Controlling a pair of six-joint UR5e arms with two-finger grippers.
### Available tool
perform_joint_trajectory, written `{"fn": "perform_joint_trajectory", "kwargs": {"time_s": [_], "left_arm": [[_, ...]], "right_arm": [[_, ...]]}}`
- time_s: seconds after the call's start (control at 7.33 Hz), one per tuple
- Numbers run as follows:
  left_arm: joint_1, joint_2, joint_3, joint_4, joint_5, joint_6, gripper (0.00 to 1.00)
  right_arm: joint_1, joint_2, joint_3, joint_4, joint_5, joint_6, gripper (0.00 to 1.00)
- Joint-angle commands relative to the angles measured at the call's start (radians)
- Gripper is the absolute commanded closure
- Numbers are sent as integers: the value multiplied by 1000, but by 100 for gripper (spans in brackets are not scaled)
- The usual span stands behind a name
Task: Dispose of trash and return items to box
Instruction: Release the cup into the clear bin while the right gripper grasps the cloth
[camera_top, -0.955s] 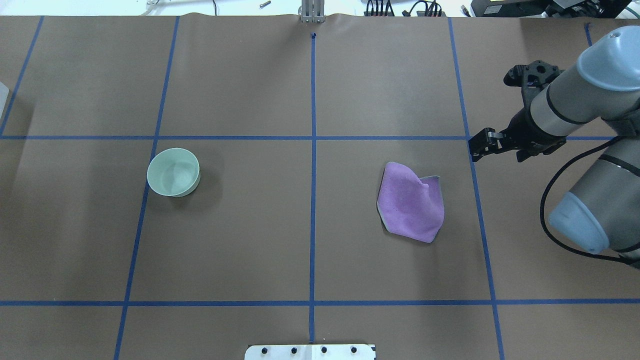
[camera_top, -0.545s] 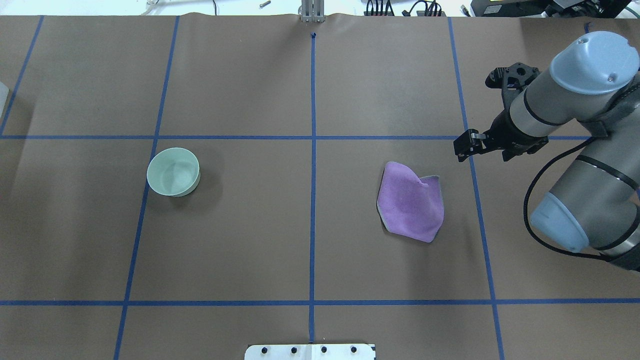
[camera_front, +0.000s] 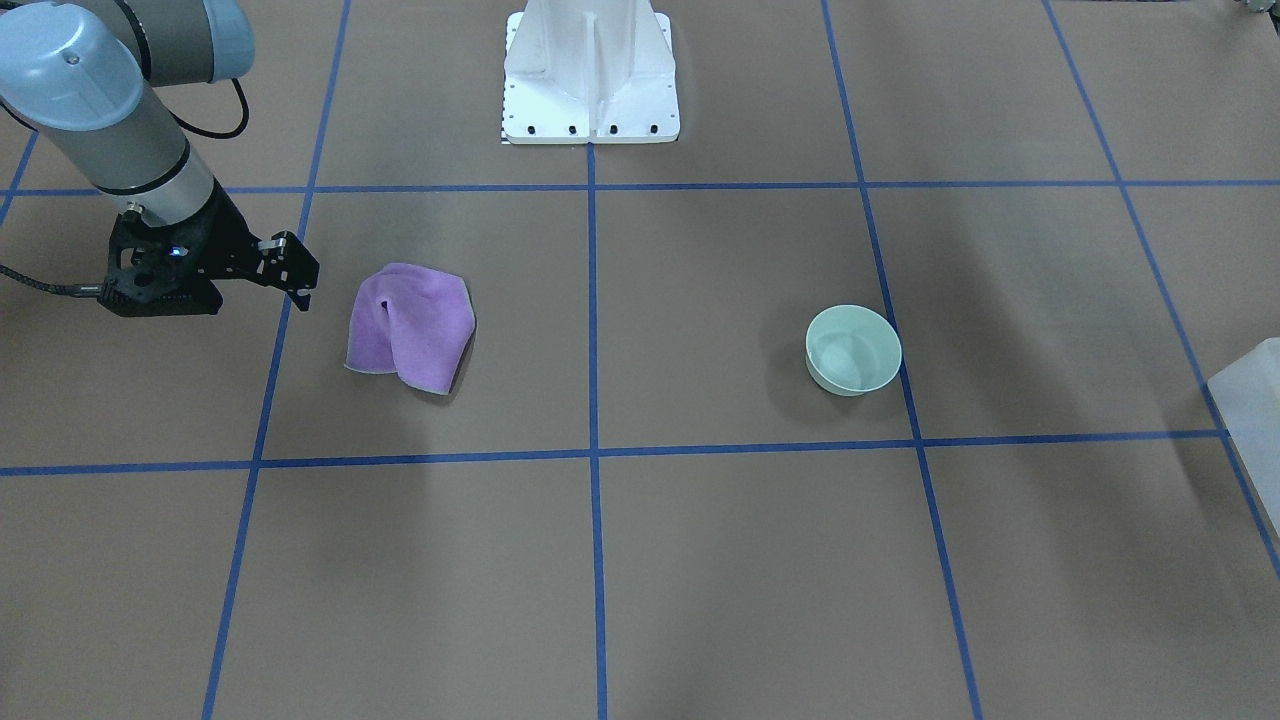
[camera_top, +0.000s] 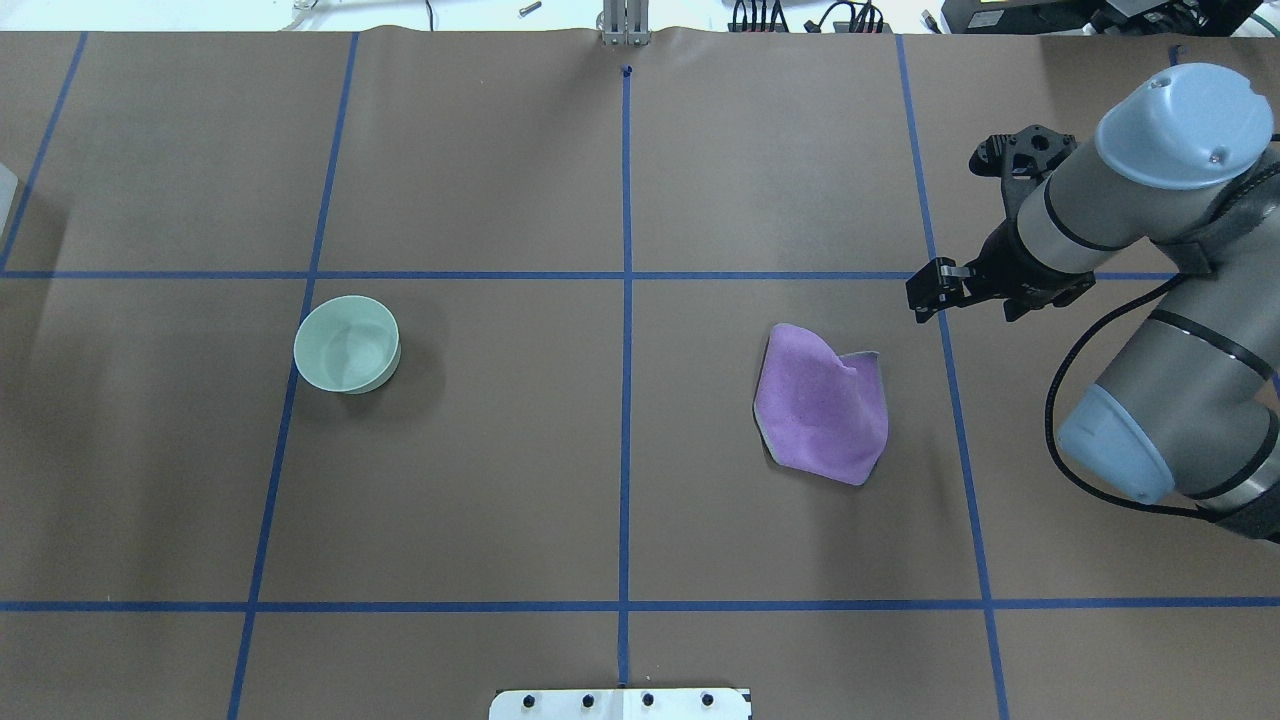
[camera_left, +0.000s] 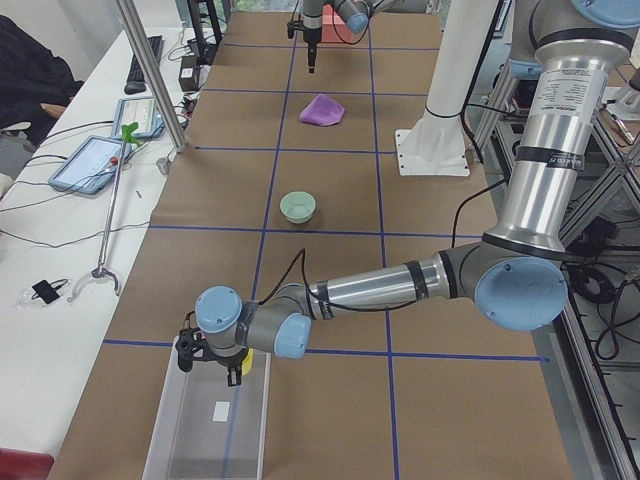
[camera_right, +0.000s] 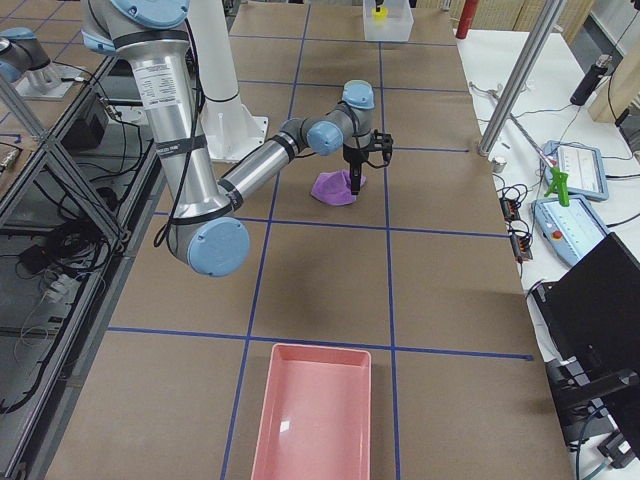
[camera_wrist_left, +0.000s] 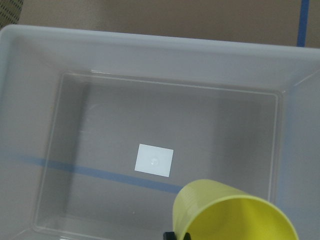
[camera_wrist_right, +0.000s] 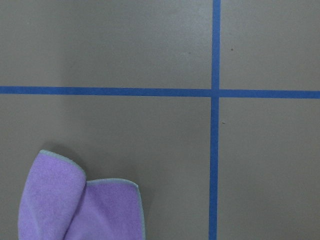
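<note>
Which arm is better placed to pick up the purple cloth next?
Right. Its claw hangs just beside the cloth, at the same end of the table. The left claw is far off over the clear bin, busy holding a yellow cup.

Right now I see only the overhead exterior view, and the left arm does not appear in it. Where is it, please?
Observer: In the exterior left view, the left gripper hovers over a clear box at the end of the table on the robot's left.
Operator: Does it carry something?
Observer: Yes. The left wrist view shows a yellow cup in its jaws, above the inside of the box.
Operator: Is there any other container that I cannot see?
Observer: A pink tray lies at the table's other end, in the exterior right view. Nothing shows inside it.
</note>
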Motion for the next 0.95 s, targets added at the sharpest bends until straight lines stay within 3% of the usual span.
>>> {"fn": "perform_joint_trajectory", "kwargs": {"time_s": [0.0,0.82], "left_arm": [[2,25,5,0,-65,26,100],[-12,-15,80,10,-57,52,100]], "right_arm": [[0,0,2,0,0,0,0],[-9,17,13,0,-11,43,0]]}}
